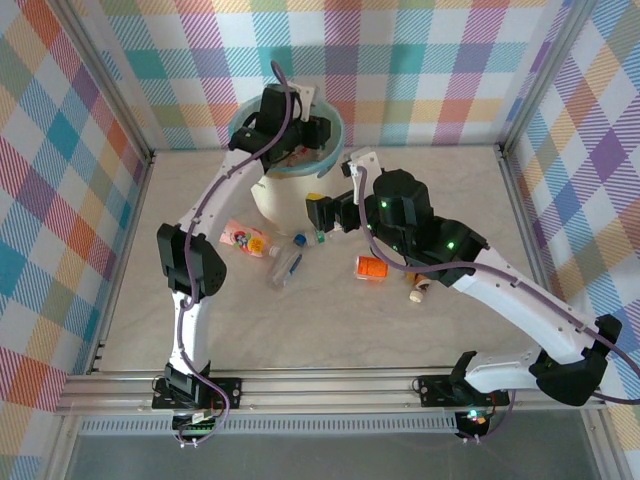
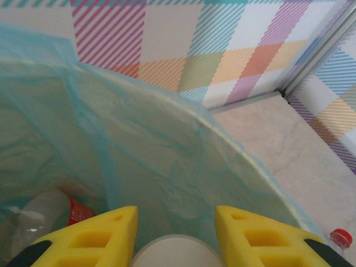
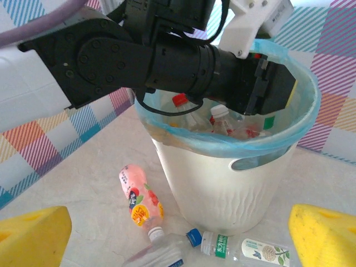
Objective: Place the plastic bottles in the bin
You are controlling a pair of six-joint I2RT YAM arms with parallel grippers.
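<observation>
Your left end effector [image 2: 176,219] holds a pale bottle [image 2: 175,253] in a narrow grip over the bin [image 2: 167,139]; open it only while it's inside the rim. Your right end effector [image 3: 178,228] gapes empty well above bottles [image 3: 239,247] lying on the counter [image 3: 83,178] beside the bin.

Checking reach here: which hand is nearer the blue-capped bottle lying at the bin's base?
Right. The right hand hangs open well above the blue-capped bottle; the left hand is up over the mouth of the bin, closed on a white object.
</observation>
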